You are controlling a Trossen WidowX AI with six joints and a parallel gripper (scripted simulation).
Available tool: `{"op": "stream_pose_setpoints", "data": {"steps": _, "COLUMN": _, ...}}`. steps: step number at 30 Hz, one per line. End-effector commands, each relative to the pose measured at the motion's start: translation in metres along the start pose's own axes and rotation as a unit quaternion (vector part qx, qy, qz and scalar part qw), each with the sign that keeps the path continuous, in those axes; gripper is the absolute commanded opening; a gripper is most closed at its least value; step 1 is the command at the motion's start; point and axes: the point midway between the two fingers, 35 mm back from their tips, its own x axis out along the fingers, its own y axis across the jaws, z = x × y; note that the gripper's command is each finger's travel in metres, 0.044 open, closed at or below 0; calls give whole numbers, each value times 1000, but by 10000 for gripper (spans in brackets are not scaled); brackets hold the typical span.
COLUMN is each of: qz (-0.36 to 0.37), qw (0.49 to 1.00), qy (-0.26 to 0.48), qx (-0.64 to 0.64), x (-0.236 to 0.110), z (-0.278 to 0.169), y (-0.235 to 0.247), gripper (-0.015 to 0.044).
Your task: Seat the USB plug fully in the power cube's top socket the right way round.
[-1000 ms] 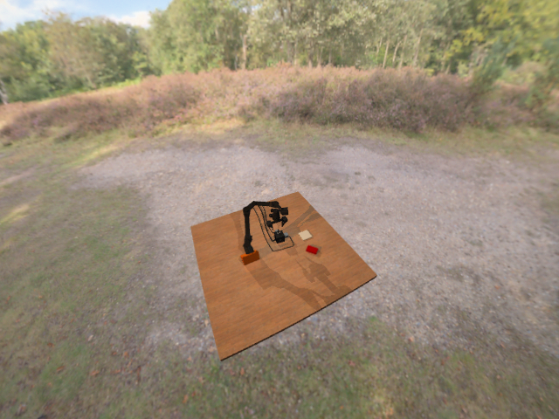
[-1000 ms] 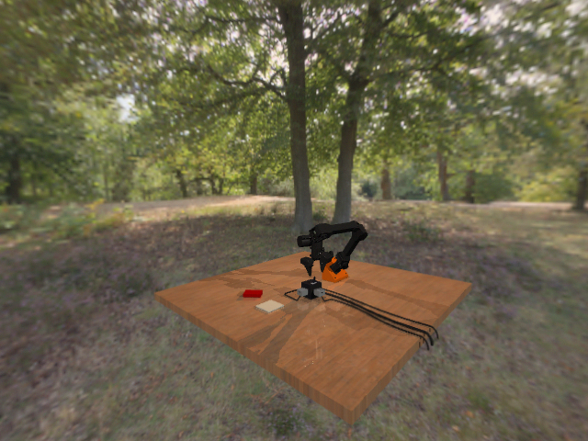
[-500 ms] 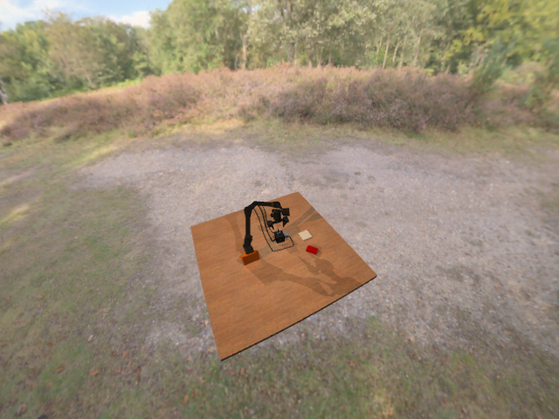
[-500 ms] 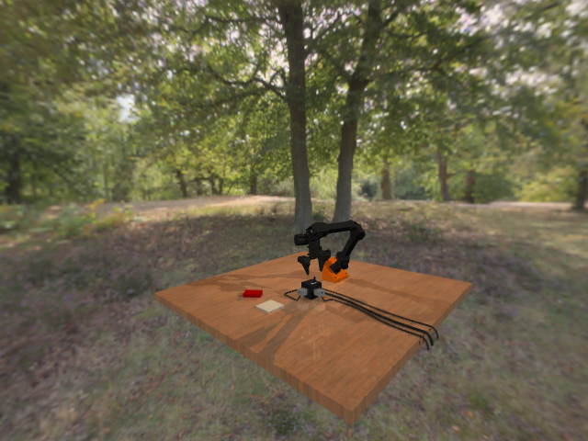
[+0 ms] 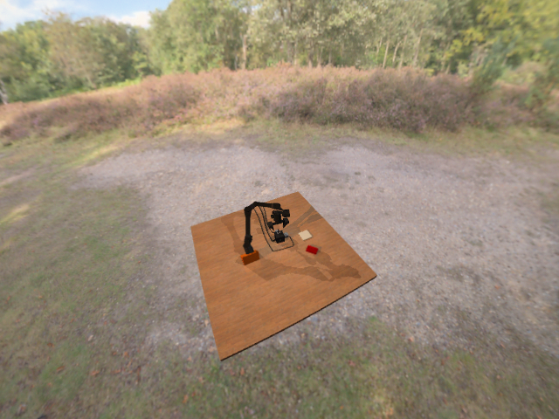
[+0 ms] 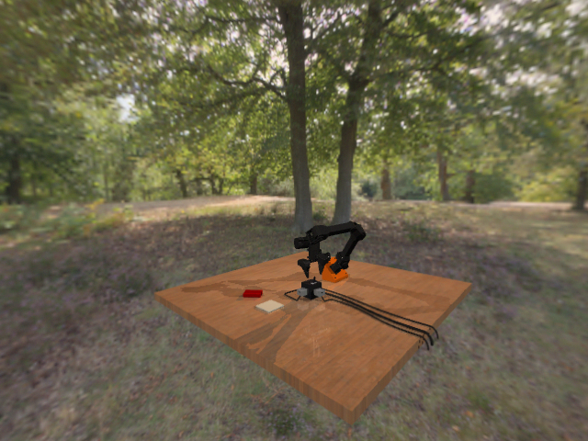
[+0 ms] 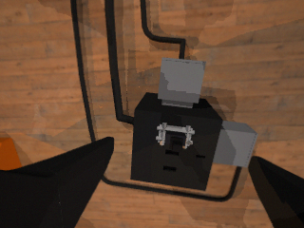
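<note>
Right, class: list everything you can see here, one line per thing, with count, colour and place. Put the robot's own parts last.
Table: one, brown wood, on the grass.
Power cube: one, black, mid-table, below the end effector.
USB plug: one, silver-grey, in the cube's top socket.
Side plugs: two, grey, on two of the cube's sides.
Cables: three, black, running from the cube to the table edge.
Red block: one, beside the cube.
Beige tile: one, near the red block.
Arm base: one, orange.
Arm: one, black.
End effector: one, black, open, above the cube.

The arm [image 6: 348,242] was bent over at the elbow with the wrist pointing straight down, and the gripper [image 6: 313,269] hung wide open, its fingers spread apart, nothing between them.
</note>
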Motion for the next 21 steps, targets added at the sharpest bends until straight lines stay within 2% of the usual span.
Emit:
{"op": "stream_pose_setpoints", "data": {"steps": 1, "qz": 1, "qw": 1000, "qy": -2, "qx": 2, "x": 4, "z": 1, "y": 2, "gripper": 440}}
{"op": "stream_pose_setpoints", "data": {"steps": 9, "qz": 1, "qw": 1000, "qy": -3, "qx": 2, "x": 10, "z": 1, "y": 2, "gripper": 440}}
{"op": "stream_pose_setpoints", "data": {"steps": 21, "qz": 1, "qw": 1000, "qy": 0, "qx": 0, "x": 8, "z": 0, "y": 0, "gripper": 125}}
